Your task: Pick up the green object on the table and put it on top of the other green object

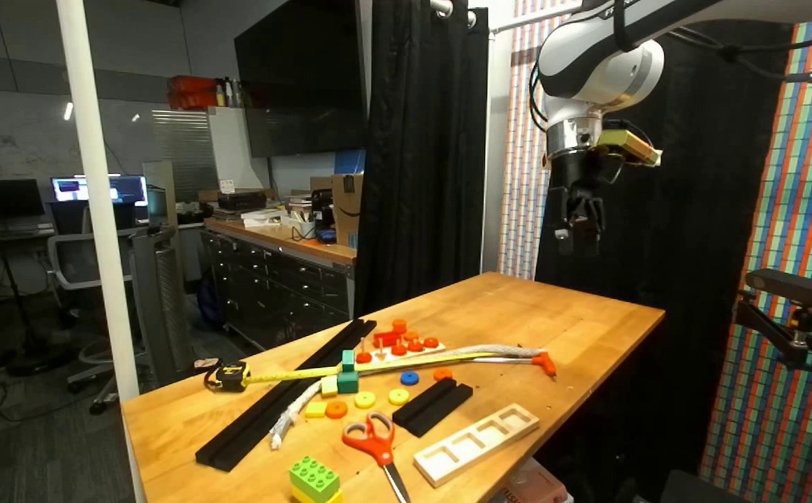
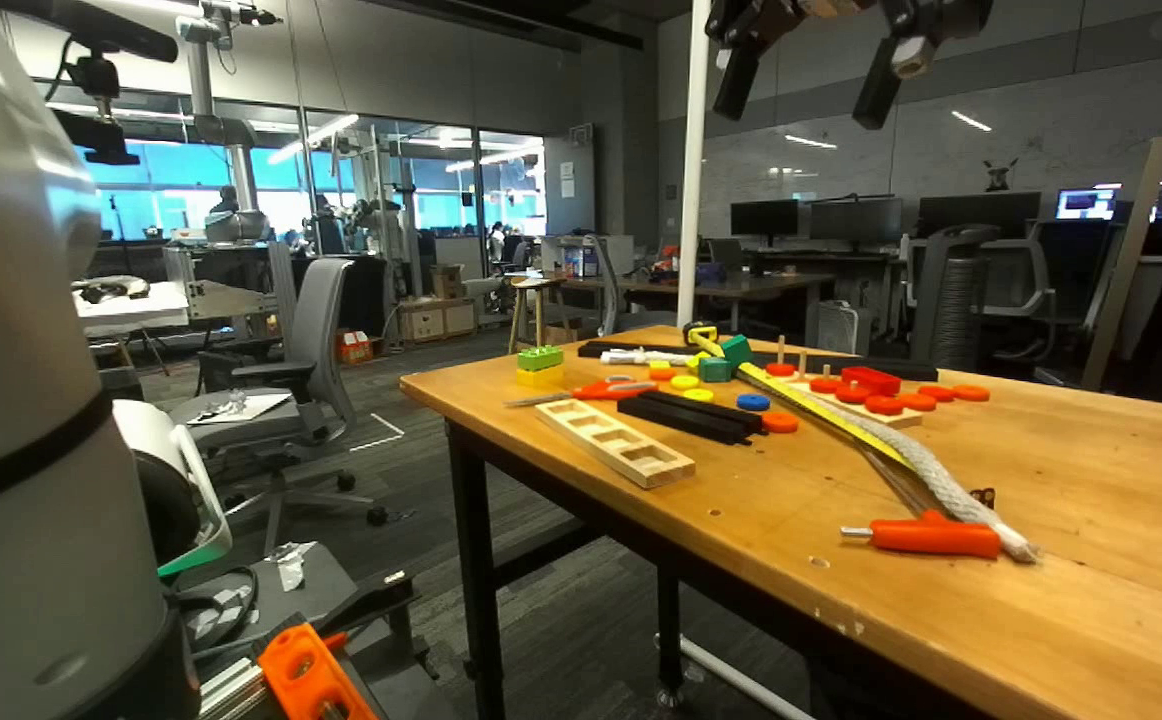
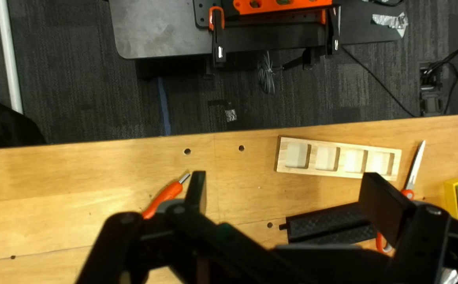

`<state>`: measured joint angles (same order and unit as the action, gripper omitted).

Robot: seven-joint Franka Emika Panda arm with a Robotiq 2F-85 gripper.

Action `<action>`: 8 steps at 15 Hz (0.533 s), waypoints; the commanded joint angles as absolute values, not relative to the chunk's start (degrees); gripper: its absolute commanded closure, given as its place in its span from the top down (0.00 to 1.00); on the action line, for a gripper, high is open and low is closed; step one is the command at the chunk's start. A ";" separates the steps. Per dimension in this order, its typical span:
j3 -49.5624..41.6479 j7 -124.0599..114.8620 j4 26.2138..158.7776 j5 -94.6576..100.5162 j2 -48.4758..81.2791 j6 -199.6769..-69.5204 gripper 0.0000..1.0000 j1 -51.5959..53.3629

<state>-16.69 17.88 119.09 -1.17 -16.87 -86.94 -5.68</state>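
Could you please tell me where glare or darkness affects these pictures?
In the wrist view, glare whitens part of the wooden tray, while the pincer is mostly dark; in both exterior views, bright reflections streak the whiteboard; in an exterior view, the windows look washed out.

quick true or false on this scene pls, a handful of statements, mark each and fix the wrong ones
1. The gripper is open, with nothing between its fingers. True.
2. The scissors lie inside the wooden tray. False: the scissors lie beside the wooden tray.
3. The bright green studded brick sits on a yellow brick. True.
4. The tape measure is fully wound in. False: its yellow blade is drawn out of the tape measure.
5. A blue ring lies on the table. True.
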 commanded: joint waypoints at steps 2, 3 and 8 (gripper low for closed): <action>-12.64 11.73 120.84 -5.67 -14.30 -96.21 1.00 -5.61; -11.78 10.38 121.24 -6.77 -13.54 -98.72 1.00 -5.42; -5.67 2.01 122.38 -11.46 -5.88 -112.01 1.00 -2.81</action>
